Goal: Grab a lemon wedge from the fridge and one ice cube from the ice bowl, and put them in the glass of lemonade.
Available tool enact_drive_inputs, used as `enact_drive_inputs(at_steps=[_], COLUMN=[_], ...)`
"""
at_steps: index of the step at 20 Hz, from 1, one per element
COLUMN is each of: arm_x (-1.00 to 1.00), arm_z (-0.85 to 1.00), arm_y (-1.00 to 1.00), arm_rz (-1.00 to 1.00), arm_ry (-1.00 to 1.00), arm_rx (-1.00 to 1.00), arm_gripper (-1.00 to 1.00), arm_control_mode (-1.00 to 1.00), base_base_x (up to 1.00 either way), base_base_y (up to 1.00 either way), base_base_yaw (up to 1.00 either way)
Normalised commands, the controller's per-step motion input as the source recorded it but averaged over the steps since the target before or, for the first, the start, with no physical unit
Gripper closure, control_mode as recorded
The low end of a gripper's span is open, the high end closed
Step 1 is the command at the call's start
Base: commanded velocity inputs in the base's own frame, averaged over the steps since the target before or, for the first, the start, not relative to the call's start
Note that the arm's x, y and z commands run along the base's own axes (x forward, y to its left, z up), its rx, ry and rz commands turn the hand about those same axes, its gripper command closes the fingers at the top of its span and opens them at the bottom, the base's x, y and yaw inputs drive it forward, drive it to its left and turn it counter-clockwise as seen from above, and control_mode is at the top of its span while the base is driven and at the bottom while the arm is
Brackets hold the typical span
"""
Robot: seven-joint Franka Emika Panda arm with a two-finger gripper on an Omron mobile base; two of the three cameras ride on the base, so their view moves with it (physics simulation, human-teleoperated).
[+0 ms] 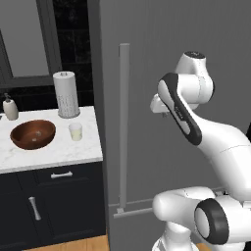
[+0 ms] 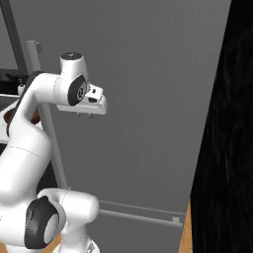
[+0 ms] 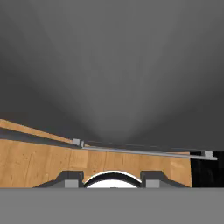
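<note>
Fridge (image 1: 171, 73) is seen shut, its door in front of the gripper (image 2: 84, 114), whose fingers hold nothing; their spread cannot be told. No lemon wedge is visible. Left of the fridge, the glass of lemonade (image 1: 75, 131) stands beside the ice bowl (image 1: 33, 134).

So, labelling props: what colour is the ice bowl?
Glossy reddish-brown; the ice bowl shows best in the left base view.
</note>
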Motion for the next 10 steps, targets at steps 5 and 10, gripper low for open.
enact_drive_inputs(at_steps=[5,10], arm_x=[-0.57,-0.89], arm_z=[-0.13,-0.41], arm_y=[0.0,-0.06], arm_rz=[0.0,0.0], arm_ry=[0.0,0.0], arm_rx=[0.0,0.0], arm_gripper=[-1.0,-1.0], arm_control_mode=[-1.0,-1.0], base_base_x=[0.0,0.0], base_base_y=[0.0,0.0], base_base_yaw=[0.0,0.0])
